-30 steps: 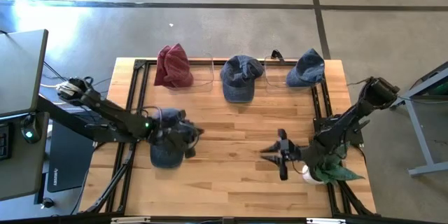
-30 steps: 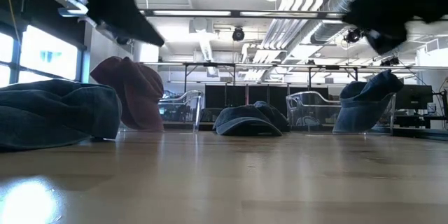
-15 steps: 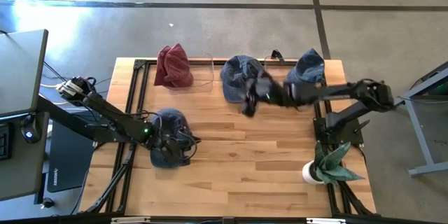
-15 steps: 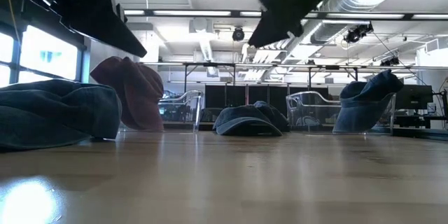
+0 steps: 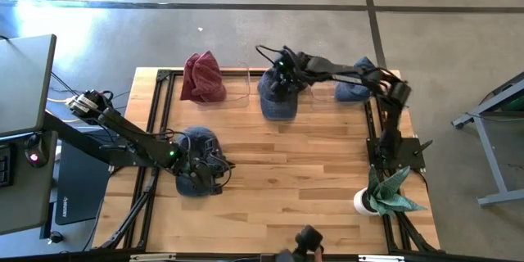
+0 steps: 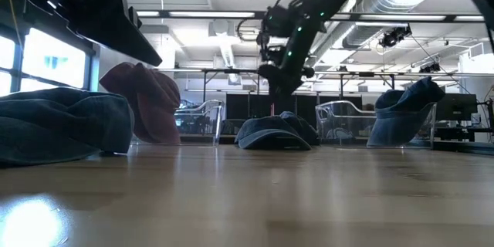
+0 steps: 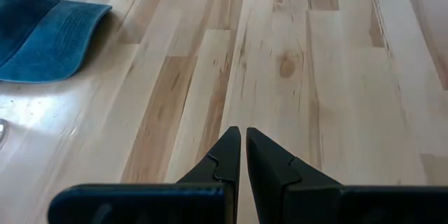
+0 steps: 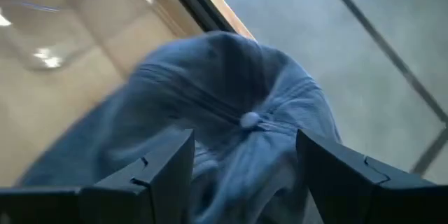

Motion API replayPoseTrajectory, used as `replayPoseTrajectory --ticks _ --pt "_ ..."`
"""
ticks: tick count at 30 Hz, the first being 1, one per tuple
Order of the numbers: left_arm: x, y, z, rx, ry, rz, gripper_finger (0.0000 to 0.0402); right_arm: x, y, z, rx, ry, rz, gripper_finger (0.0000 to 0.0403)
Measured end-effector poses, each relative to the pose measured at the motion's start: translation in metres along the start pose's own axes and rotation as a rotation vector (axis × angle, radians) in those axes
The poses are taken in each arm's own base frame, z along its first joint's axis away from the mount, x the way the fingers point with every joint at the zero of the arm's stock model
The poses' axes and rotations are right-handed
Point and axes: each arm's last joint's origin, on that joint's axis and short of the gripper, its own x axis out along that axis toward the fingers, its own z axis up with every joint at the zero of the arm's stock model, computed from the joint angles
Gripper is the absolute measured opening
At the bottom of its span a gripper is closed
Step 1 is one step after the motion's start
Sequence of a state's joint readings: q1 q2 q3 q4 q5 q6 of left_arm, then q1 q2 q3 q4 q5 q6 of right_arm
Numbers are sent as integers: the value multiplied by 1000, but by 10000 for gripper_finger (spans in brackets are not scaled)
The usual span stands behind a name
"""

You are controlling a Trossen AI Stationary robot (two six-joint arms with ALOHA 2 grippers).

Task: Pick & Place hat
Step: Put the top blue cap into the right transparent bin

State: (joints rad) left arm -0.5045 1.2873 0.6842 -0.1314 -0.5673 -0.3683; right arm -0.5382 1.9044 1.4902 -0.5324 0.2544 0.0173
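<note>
The right gripper [image 5: 281,72], fingers spread wide, hangs over the middle blue hat [image 5: 277,92] at the table's [image 5: 286,172] far edge, while the left gripper [image 5: 217,168], fingers together, sits by another blue hat [image 5: 195,172].

Your right gripper [image 5: 281,78] swung from just right of the table's middle to above the middle blue hat [image 5: 278,94], and its fingers spread wide.

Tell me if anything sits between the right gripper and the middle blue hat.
Nothing visible does. The right gripper, open, hangs directly over the middle blue hat, whose crown shows between its fingers in the wrist view.
</note>
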Motion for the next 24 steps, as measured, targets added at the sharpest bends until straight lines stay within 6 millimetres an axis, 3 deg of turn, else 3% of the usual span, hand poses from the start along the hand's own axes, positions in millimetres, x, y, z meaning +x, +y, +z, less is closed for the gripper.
replayPoseTrajectory --ticks 6,13,19,24 --pt "0 0 0 1 -1 4 21 37 -11 2 -7 134 -115 222" --pt "0 0 0 1 -2 9 21 51 -21 -6 49 173 -33 163" --pt "0 0 0 2 -3 11 21 55 -23 -15 12 217 -19 24" --pt "0 1 0 2 -5 18 21 33 -14 -6 -44 163 0 21"
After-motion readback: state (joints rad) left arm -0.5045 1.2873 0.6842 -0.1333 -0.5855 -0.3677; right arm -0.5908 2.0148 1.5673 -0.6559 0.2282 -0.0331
